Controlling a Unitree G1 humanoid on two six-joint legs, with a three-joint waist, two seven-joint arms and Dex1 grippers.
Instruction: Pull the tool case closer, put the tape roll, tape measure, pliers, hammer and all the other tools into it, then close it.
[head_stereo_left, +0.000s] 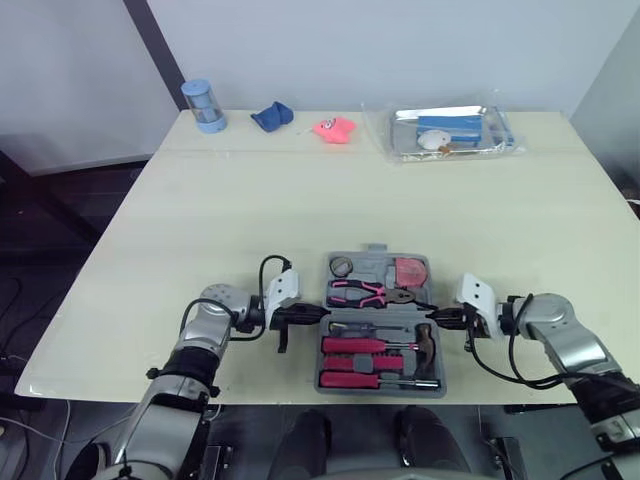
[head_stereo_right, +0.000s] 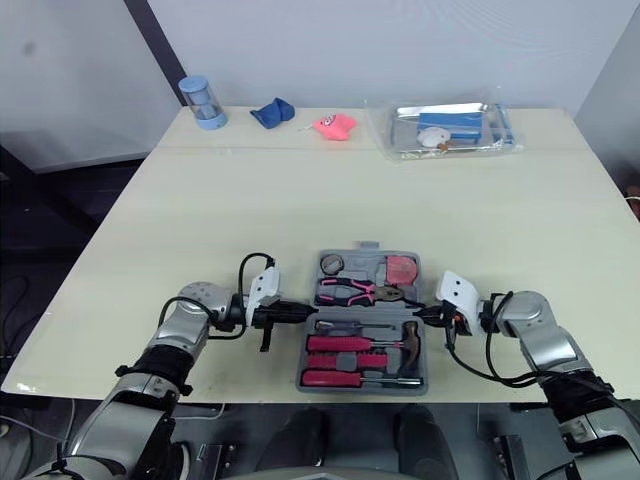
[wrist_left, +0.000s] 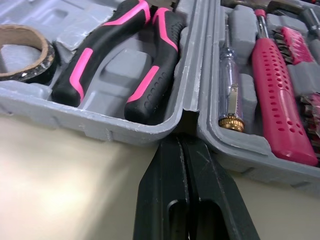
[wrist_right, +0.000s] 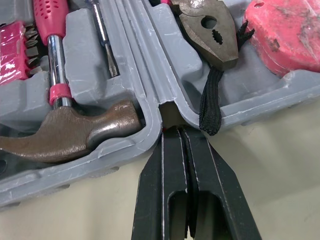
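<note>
The tape roll (wrist_left: 22, 52) runs off the edge of the left wrist view, but the pink hammer handle (wrist_left: 282, 100) doesn't. In the right wrist view the hammer (wrist_right: 70, 132) has its handle cut off, the pliers (wrist_right: 207, 30) show just their nose, and the red tape measure (wrist_right: 285, 30) is cut too. The things in the clear bag (head_stereo_left: 450, 130) far back are too small to tell.

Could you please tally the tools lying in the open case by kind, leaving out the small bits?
tape roll: 1
tape measure: 1
pliers: 1
hammer: 1
screwdrivers: 2
Total: 6
</note>
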